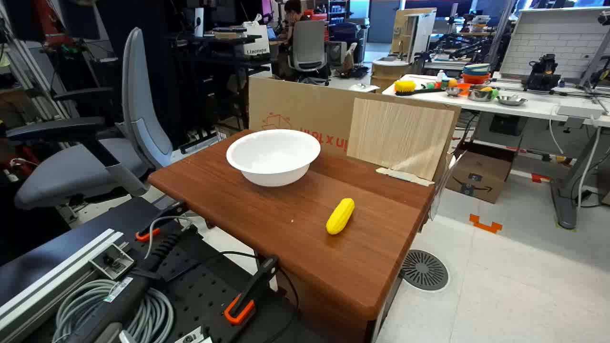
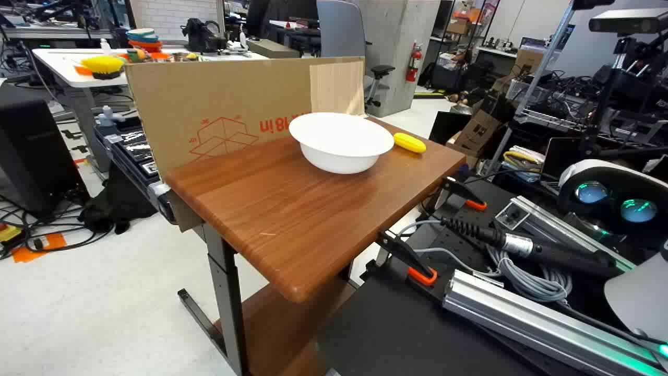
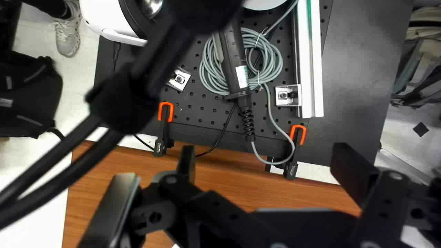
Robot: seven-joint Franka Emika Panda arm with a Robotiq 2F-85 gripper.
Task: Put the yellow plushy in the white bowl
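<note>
The yellow plushy lies on the brown wooden table, a small bright oblong; it also shows in an exterior view close to the bowl's rim. The white bowl stands upright on the same table, apart from the plushy; its wall also shows in an exterior view. The inside that shows holds nothing. My gripper shows only in the wrist view, fingers wide apart with nothing between them. It is above the table edge and the black pegboard. Plushy and bowl are out of the wrist view.
A cardboard sheet stands along the table's far edge, with a light wood-grain panel. Clamps with orange tips sit at the near edge. The black pegboard carries a coiled grey cable and an aluminium rail.
</note>
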